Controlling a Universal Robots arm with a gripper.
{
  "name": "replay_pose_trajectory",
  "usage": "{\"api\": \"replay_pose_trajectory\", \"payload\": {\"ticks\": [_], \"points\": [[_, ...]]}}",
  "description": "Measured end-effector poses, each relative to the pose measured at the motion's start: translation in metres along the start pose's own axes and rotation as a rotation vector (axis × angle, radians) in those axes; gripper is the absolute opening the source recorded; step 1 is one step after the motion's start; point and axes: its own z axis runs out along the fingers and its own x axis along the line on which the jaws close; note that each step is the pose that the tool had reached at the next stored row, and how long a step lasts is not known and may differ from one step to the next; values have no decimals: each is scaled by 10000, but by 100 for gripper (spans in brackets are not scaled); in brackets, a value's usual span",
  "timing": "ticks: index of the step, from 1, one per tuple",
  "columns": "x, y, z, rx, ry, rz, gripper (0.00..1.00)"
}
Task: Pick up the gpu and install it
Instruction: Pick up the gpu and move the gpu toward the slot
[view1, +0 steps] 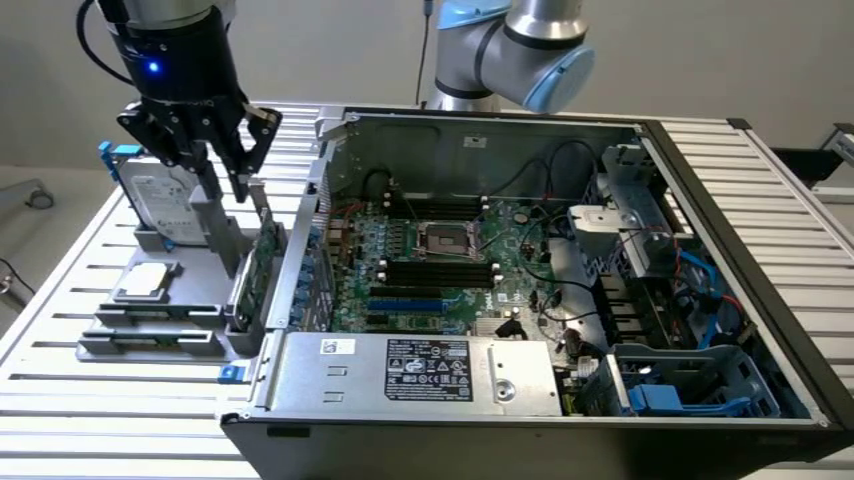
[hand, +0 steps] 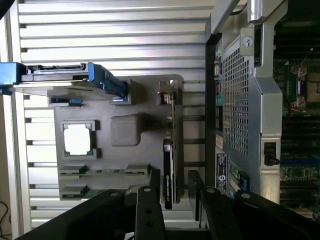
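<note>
The gpu (view1: 262, 262) stands on edge in a slot at the right side of the grey parts holder (view1: 187, 262), just left of the open computer case in the exterior view. Seen edge-on in the wrist view, the gpu (hand: 169, 167) is a thin dark strip with a metal bracket at one end. My gripper (view1: 223, 188) hangs above the holder, over the gpu's far end, apart from it. The gripper (hand: 174, 197) is open, and its two black fingers (hand: 149, 202) stand on either side of the card's line with nothing held.
A silver hard drive in a blue frame (view1: 163, 205) stands upright on the holder, close to my gripper. A processor chip (view1: 147, 282) and memory sticks (view1: 154, 342) lie on the holder's near part. The open case (view1: 747, 250) with its motherboard (view1: 441, 260) fills the slatted table's right.
</note>
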Motion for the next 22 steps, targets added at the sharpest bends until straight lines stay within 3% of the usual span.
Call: {"api": "replay_pose_trajectory", "payload": {"ticks": [22], "points": [[4, -32, 400, 13, 15, -530, 36]]}}
